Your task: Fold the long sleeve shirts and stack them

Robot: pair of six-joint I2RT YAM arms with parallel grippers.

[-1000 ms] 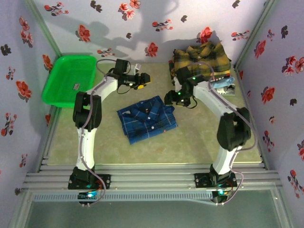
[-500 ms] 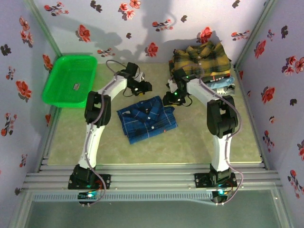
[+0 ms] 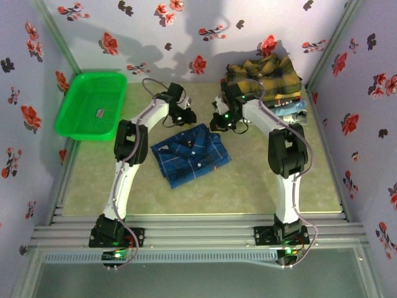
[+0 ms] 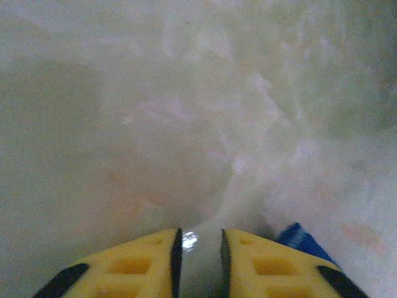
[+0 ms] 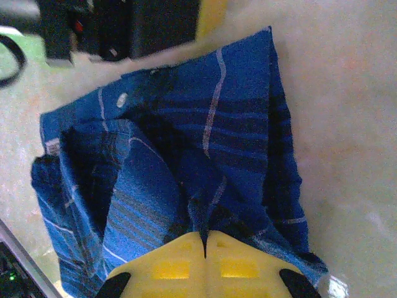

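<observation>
green basket (image 3: 90, 104) sits far left by the wall, well apart from the rest. from above, the blue plaid shirt (image 3: 189, 155) lies mid-table, with bare tabletop (image 3: 260, 180) open on its near side. the stacked shirts (image 3: 263, 77), mustard plaid on top, crowd the far right corner. the left gripper (image 3: 185, 118) and right gripper (image 3: 217, 123) meet the blue shirt's far edge.

left wrist: yellow fingers (image 4: 130, 264) stand a narrow slit apart, pale table between them, a blue corner just to the right.

right wrist: fingers (image 5: 167, 267) are pressed together, pinching a fold of that shirt.
</observation>
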